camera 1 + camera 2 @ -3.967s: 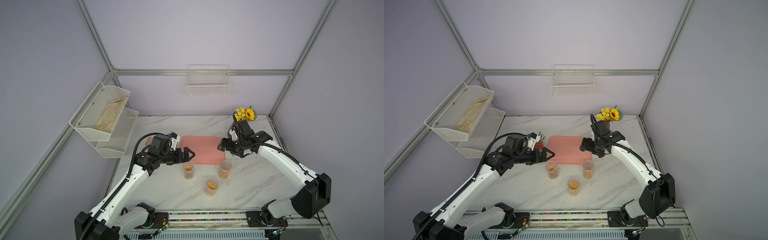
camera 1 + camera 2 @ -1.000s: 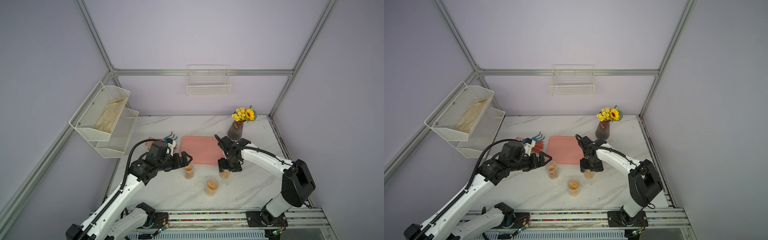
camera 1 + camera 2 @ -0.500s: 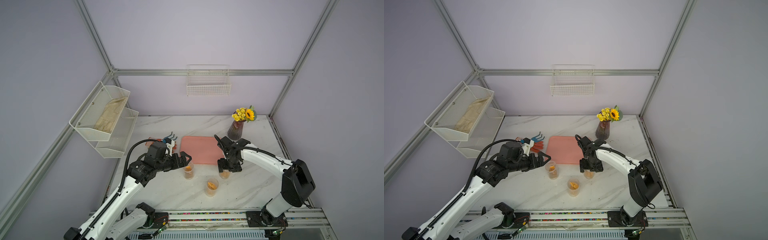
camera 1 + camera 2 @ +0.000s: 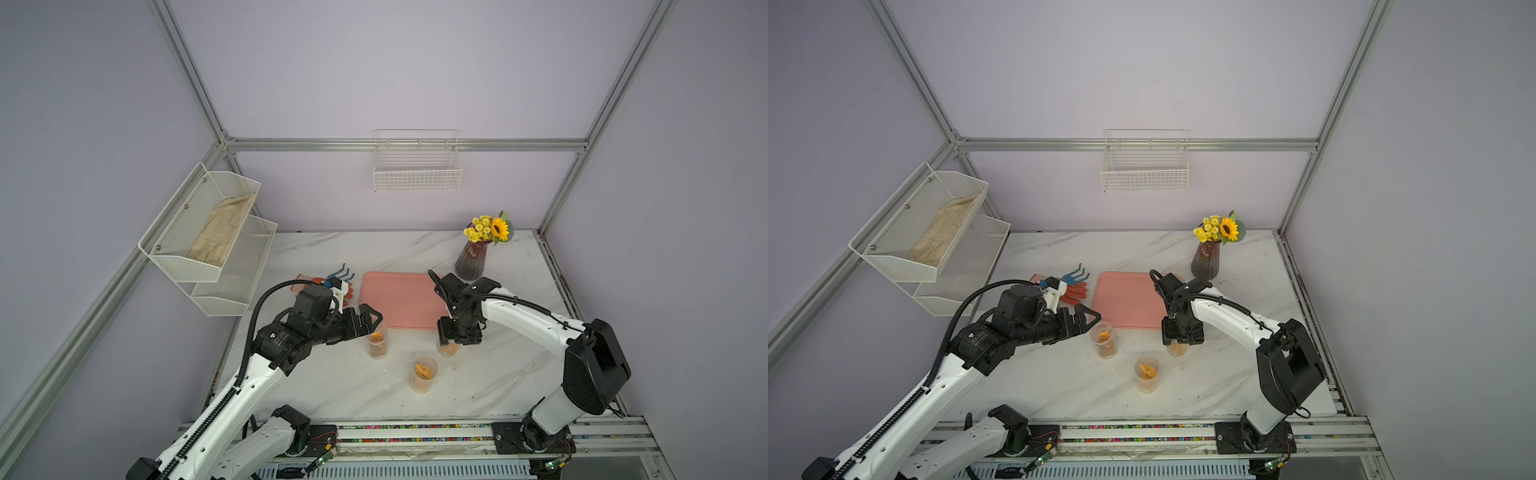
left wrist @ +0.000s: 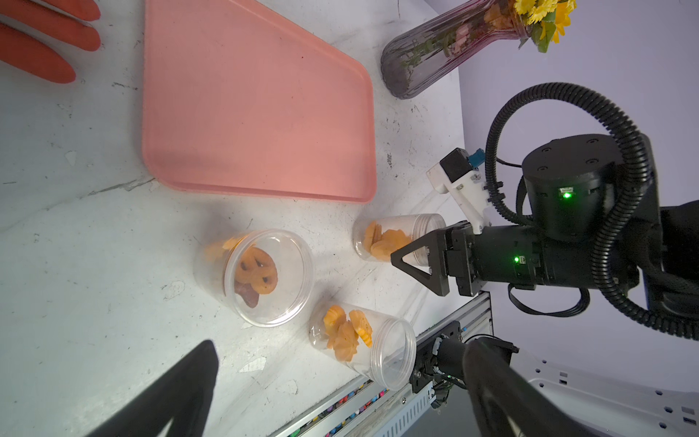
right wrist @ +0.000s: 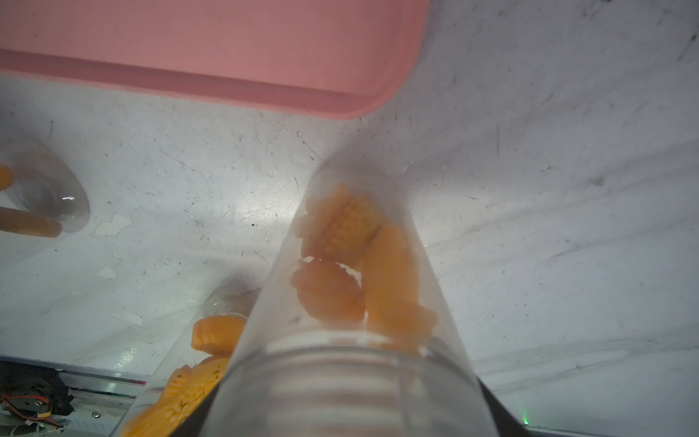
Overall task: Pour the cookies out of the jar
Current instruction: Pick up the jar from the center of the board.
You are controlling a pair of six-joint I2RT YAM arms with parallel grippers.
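Observation:
Three clear jars holding orange cookies stand upright in front of the pink tray (image 4: 399, 299). My right gripper (image 4: 459, 332) comes down over the right jar (image 4: 449, 350), its jaws shut on the threaded neck. In the right wrist view that jar (image 6: 359, 302) fills the space between the dark fingers (image 6: 491, 408), cookies (image 6: 340, 265) lying at its bottom. My left gripper (image 4: 372, 318) stands open well above the left jar (image 4: 377, 341), touching nothing. The left wrist view shows the left jar (image 5: 264, 276), the front jar (image 5: 359, 340) and the held jar (image 5: 393, 238).
A vase of yellow flowers (image 4: 471, 259) stands behind the right arm, near the tray's far right corner. An orange glove and a blue rake (image 4: 338, 276) lie left of the tray. White mesh shelves (image 4: 208, 232) hang on the left wall, a wire basket (image 4: 417, 170) on the back wall.
The right gripper's jaws have closed in on the right jar's neck over the last half second. Before that the right arm came down to the jar; the left arm has hardly moved, and the left gripper stays open.

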